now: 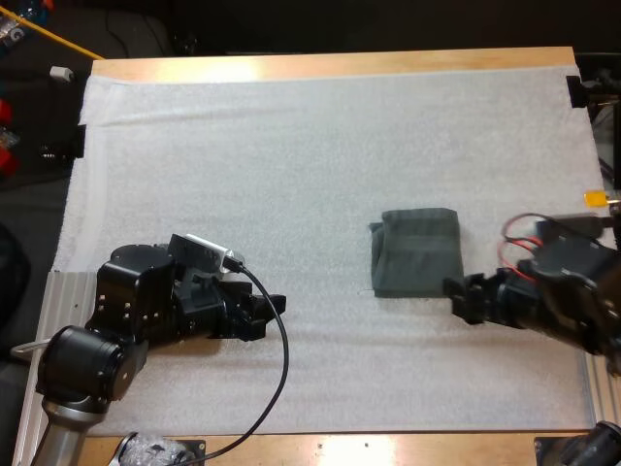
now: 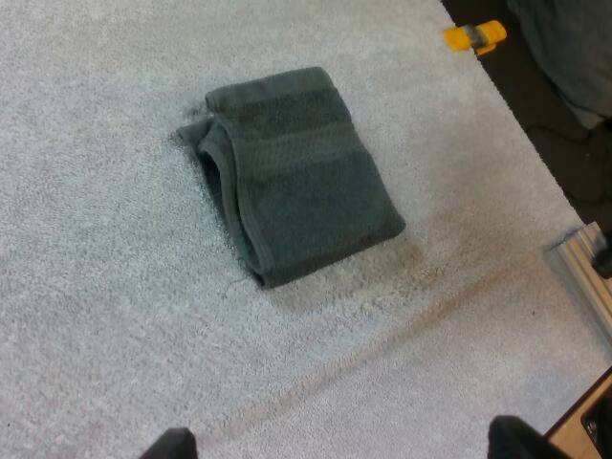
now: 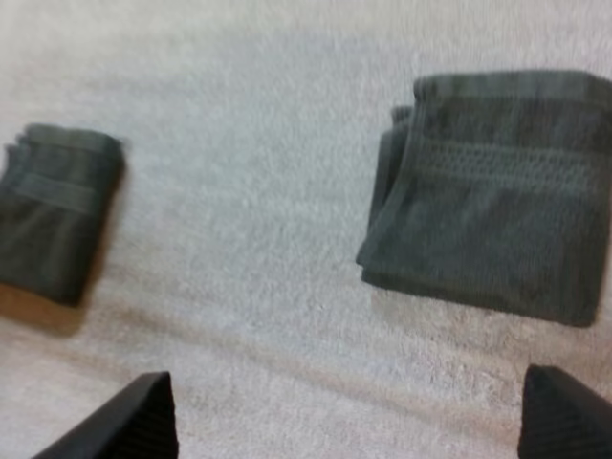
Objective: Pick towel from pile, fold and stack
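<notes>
1. White, faintly fuzzy mat point(image 1: 291, 146) covers a wooden table point(image 1: 340, 63).
2. Left gripper point(image 1: 275, 311) hovers high above the mat, fingers spread, holding nothing.
3. Right of centre lies a towel point(image 1: 415, 252), dark grey-green terry folded into a thick rectangle with a woven band. A second towel point(image 3: 57, 210), also folded, lies well apart.
4. Right gripper point(image 1: 454, 296), fingers spread, hovers high above the mat, by the first towel's near corner. Folding looks done. Stacking likely comes next and needs a pinch through all layers.
</notes>
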Controlling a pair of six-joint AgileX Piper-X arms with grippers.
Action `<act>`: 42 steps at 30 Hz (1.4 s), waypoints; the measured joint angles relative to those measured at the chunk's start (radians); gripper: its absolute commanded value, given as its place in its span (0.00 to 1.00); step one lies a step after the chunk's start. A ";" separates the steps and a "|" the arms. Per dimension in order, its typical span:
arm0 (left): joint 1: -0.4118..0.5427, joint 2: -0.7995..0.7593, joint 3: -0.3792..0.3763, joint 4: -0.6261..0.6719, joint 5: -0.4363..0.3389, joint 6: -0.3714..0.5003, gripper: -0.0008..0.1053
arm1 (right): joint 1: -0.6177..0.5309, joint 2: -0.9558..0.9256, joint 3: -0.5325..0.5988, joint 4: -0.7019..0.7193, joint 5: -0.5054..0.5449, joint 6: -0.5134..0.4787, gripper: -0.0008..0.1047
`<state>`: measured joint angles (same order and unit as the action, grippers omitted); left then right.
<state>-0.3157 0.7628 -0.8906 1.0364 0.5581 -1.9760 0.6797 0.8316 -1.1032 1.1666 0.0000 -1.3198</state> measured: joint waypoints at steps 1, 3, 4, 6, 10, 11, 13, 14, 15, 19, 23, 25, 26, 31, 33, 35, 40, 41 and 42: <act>0.000 0.003 0.000 -0.004 0.001 0.000 0.64 | 0.000 -0.019 0.000 0.005 0.000 0.000 0.67; 0.000 0.012 0.007 -0.032 0.000 -0.002 0.69 | 0.000 -0.047 0.000 0.014 0.000 0.000 0.67; 0.000 0.020 0.014 -0.054 0.000 -0.006 0.69 | 0.000 -0.056 0.000 0.017 0.002 0.000 0.67; 0.000 0.043 0.028 -0.100 0.001 -0.026 0.68 | 0.000 -0.071 0.000 0.019 0.013 0.000 0.67; 0.000 0.128 0.069 -0.213 0.017 -0.084 0.68 | 0.000 -0.082 0.000 0.021 0.017 -0.001 0.67; 0.000 0.156 0.077 -0.241 0.019 -0.095 0.68 | 0.000 -0.082 0.000 0.021 0.017 -0.001 0.67; 0.000 0.215 0.086 -0.283 0.024 -0.107 0.68 | 0.000 -0.082 0.000 0.021 0.017 -0.001 0.67; 0.000 0.243 0.086 -0.299 0.024 -0.111 0.68 | 0.000 -0.082 0.000 0.021 0.020 -0.001 0.67; 0.000 0.275 0.086 -0.321 0.024 -0.118 0.68 | 0.000 -0.082 0.000 0.021 0.019 -0.001 0.67; 0.000 0.401 0.086 -0.425 0.064 -0.152 0.68 | 0.000 -0.082 0.000 0.021 0.019 -0.001 0.67; -0.022 0.524 0.086 -0.554 0.100 -0.211 0.68 | 0.000 -0.082 0.000 0.025 0.019 -0.001 0.67; -0.051 0.582 0.086 -0.620 0.103 -0.241 0.68 | 0.000 -0.082 0.000 0.027 0.019 -0.001 0.67; -0.065 0.611 0.086 -0.652 0.103 -0.252 0.68 | 0.000 -0.082 0.000 0.028 0.019 -0.001 0.67; -0.158 0.745 0.085 -0.774 0.106 -0.317 0.68 | 0.000 -0.082 0.000 0.043 0.019 -0.001 0.67; -0.190 0.802 0.076 -0.802 0.106 -0.345 0.68 | 0.000 -0.082 0.000 0.044 0.019 -0.001 0.67; -0.216 0.851 0.058 -0.812 0.106 -0.361 0.68 | 0.000 -0.082 0.000 0.048 0.019 -0.001 0.67; -0.262 0.962 -0.010 -0.814 0.106 -0.378 0.68 | 0.000 -0.082 0.000 0.088 0.019 -0.001 0.67; -0.269 0.980 -0.020 -0.814 0.106 -0.391 0.68 | 0.000 -0.082 0.000 0.105 0.019 -0.001 0.67; -0.276 0.996 -0.030 -0.814 0.106 -0.403 0.68 | 0.000 -0.082 0.000 0.119 0.019 -0.001 0.67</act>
<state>-0.5915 1.7586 -0.9208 0.2221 0.6638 -2.3793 0.6797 0.7501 -1.1032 1.2852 0.0191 -1.3210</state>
